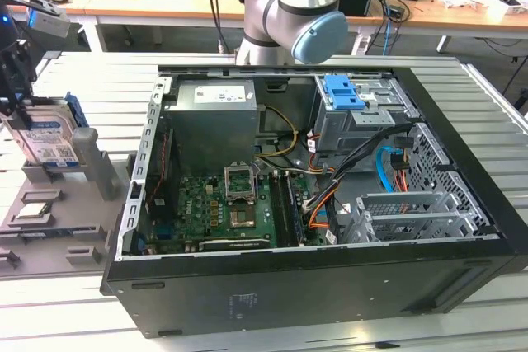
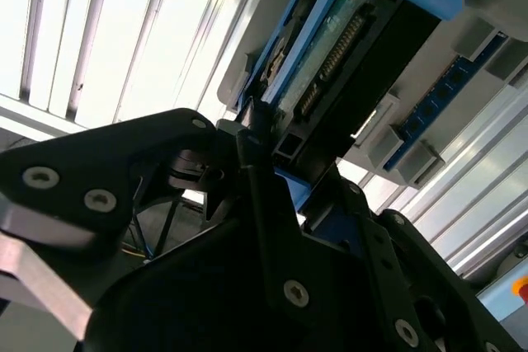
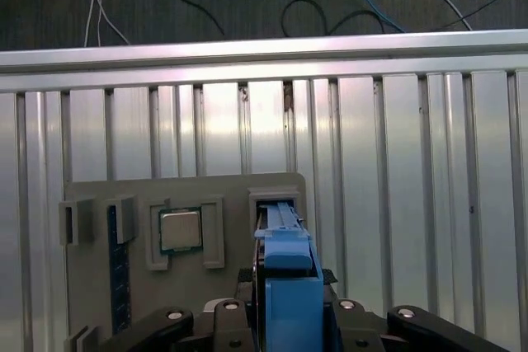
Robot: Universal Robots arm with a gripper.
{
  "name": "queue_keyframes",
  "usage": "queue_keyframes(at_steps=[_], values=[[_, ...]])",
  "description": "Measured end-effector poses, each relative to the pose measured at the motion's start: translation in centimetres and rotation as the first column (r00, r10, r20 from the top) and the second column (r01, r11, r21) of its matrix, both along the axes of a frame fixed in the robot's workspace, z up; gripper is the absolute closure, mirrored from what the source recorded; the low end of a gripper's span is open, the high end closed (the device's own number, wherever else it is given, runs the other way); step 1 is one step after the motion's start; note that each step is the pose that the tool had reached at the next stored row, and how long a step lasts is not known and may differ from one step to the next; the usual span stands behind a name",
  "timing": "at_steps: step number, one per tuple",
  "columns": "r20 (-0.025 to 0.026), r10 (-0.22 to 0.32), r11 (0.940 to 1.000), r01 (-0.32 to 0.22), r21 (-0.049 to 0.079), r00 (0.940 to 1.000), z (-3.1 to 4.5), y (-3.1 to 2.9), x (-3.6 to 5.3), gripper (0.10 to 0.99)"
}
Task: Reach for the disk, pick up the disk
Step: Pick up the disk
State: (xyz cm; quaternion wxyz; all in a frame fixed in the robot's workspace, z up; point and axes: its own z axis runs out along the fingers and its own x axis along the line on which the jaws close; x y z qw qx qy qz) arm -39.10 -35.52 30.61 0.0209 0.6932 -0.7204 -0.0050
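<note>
Apparently gripper [image 1: 18, 109] straddled disk [image 1: 49, 142] upright in holder [image 1: 101, 172]; couldn't tell if jaws had clamped. Risk: off-centre hold tilting it, jamming in slot.

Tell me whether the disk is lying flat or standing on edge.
On edge: the disk stands upright in a slot of the grey fixture, its label facing sideways.

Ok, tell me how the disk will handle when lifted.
Likely stiff and heavy for its size: the disk is a flat metal slab. Standing on edge in the grey holder, it might tip if nudged sideways.
</note>
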Motion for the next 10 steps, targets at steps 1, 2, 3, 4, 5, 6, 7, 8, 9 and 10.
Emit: queue_keyframes(at_steps=[1, 2, 3, 4, 5, 6, 7, 8, 9, 10], values=[[0.0, 0.0, 1.0, 0.0, 0.0, 1.0, 0.18, 0.0, 0.0, 0.718], [0.0, 0.0, 1.0, 0.0, 0.0, 1.0, 0.31, 0.0, 0.0, 0.718], [0.0, 0.0, 1.0, 0.0, 0.0, 1.0, 0.54, 0.0, 0.0, 0.718], [0.0, 0.0, 1.0, 0.0, 0.0, 1.0, 0.7, 0.0, 0.01, 0.718], [0.0, 0.0, 1.0, 0.0, 0.0, 1.0, 0.93, 0.0, 0.01, 0.718], [0.0001, 0.0, 1.0, 0.0, 0.0, 1.0, 1.15, 0.0, 0.02, 0.718], [0.0, 0.0, 1.0, 0.0, 0.0, 1.0, 1.34, 0.0, 0.02, 0.718], [0.0, 0.0, 1.0, 0.0, 0.0, 1.0, 1.48, 0.0, 0.02, 0.718], [0.0, 0.0, 1.0, 0.0, 0.0, 1.0, 1.61, 0.0, 0.03, 0.718], [0.0, 0.0, 1.0, 0.0, 0.0, 1.0, 1.83, 0.0, 0.03, 0.718]])
